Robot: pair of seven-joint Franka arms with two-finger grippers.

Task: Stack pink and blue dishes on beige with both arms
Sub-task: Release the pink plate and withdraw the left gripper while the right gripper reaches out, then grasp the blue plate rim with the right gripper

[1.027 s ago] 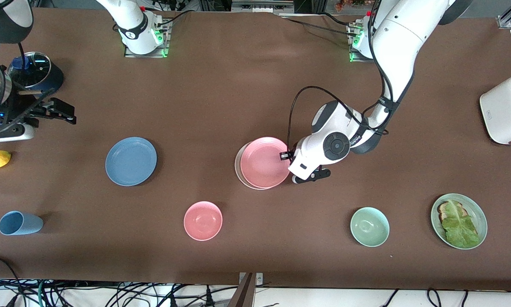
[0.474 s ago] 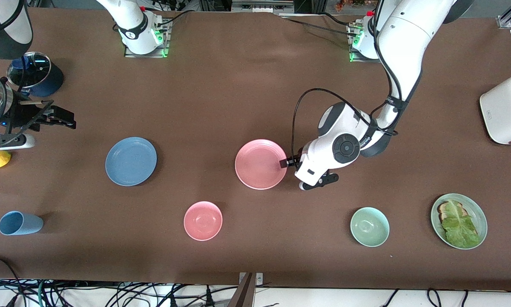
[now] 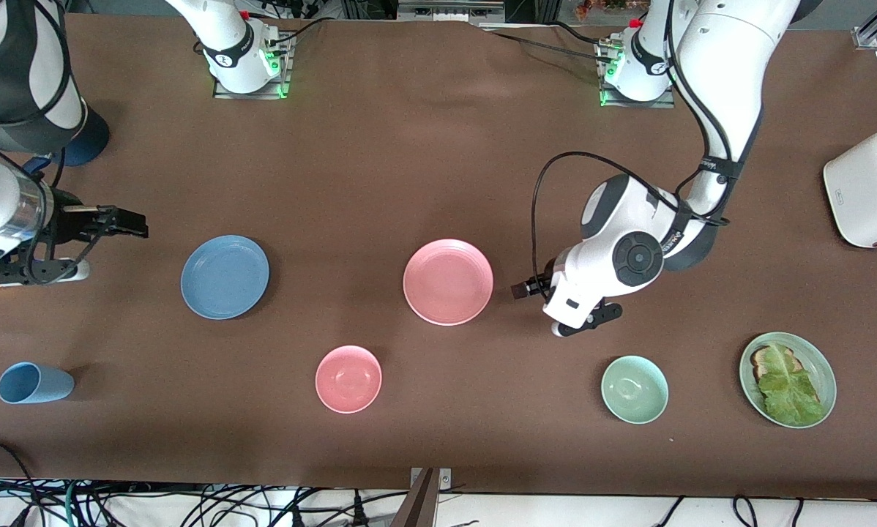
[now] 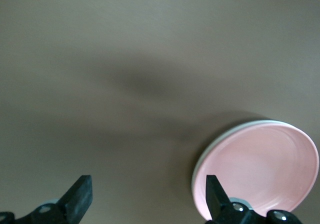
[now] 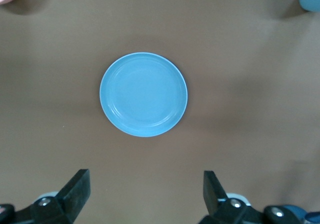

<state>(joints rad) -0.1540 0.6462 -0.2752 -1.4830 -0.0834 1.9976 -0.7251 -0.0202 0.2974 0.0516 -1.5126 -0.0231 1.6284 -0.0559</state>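
Since the pink plate (image 3: pixel 448 281) already lies flat on top of the beige plate (image 4: pixel 220 140) in the middle of the table (image 3: pixel 424 161), the first half of the job looks done, and the blue plate is the step in hand. Only a thin pale edge of the beige plate peeks out from under the pink one in the left wrist view; from the front it is fully covered. The left gripper (image 3: pixel 524 289) hangs well above the table beside the pink plate, toward the left arm's end of the table, with its fingers (image 4: pixel 80 199) spread wide and holding nothing. The blue plate (image 3: pixel 225 277) lies by itself on the cloth toward the right arm's end of the table, well apart from the stack. The right gripper (image 3: pixel 127 223) hangs above the table close to the blue plate, on the side toward the right arm's end. Its fingers (image 5: pixel 75 189) are spread wide too, and they hold nothing. The blue plate shows whole in the right wrist view. Next, I think the right gripper needs to come down to the rim of the blue plate, pinch it, lift it, and carry it over to the stack. The plate is wide and flat, so the fingers must catch the edge well or it may slip.
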